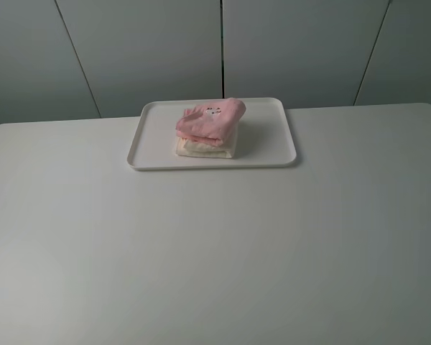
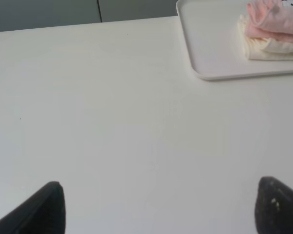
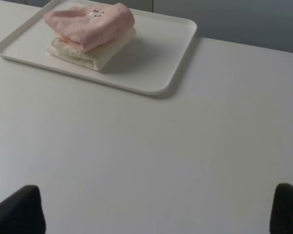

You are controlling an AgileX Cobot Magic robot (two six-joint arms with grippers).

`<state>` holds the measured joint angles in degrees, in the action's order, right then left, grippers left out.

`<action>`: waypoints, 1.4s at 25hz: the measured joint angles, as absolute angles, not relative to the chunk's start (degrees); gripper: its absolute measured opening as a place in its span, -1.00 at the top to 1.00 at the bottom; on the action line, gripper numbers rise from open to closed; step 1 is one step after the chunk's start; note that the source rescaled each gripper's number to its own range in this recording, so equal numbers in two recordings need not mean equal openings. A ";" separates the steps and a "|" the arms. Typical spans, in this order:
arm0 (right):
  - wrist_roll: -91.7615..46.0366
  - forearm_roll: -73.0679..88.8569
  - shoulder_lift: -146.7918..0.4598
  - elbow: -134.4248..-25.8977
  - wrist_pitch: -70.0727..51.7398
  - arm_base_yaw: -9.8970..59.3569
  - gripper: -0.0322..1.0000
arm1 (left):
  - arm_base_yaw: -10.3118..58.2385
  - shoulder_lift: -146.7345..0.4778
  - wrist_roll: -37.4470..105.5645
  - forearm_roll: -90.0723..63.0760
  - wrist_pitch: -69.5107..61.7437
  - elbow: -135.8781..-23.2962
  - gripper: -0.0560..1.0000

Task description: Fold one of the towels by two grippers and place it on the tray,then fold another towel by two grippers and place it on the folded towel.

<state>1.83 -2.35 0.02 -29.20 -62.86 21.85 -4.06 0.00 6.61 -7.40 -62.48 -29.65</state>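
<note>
A folded pink towel (image 1: 210, 120) lies on top of a folded cream towel (image 1: 203, 148) on the white tray (image 1: 273, 140) at the back of the table. Neither gripper shows in the exterior high view. In the left wrist view my left gripper (image 2: 161, 207) is open and empty over bare table, its dark fingertips (image 2: 44, 209) wide apart; the tray (image 2: 205, 53) and both towels, pink (image 2: 276, 19) over cream (image 2: 263, 48), lie well ahead. In the right wrist view my right gripper (image 3: 156, 209) is open and empty, with the tray (image 3: 156, 58), the pink towel (image 3: 90, 24) and the cream towel (image 3: 88, 54) well ahead.
The white table (image 1: 215, 244) is wide, with its back edge against grey wall panels (image 1: 201, 50). The tray sits near the back centre.
</note>
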 joint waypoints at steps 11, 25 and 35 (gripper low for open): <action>1.72 -2.35 0.02 -29.20 -62.86 7.79 -1.00 | -4.06 0.00 6.61 -7.25 -62.44 -29.65 -0.99; 1.05 -2.35 0.02 -29.20 -62.86 2.65 -1.00 | -4.06 0.00 6.61 -6.80 -62.35 -29.65 -0.99; 1.05 -2.14 0.02 -29.20 -62.86 2.78 -1.00 | -4.06 0.00 6.61 -6.80 -62.35 -29.65 -0.99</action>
<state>1.05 -2.14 0.02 -29.20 -62.86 2.78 -4.06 0.00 6.61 -6.80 -62.35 -29.65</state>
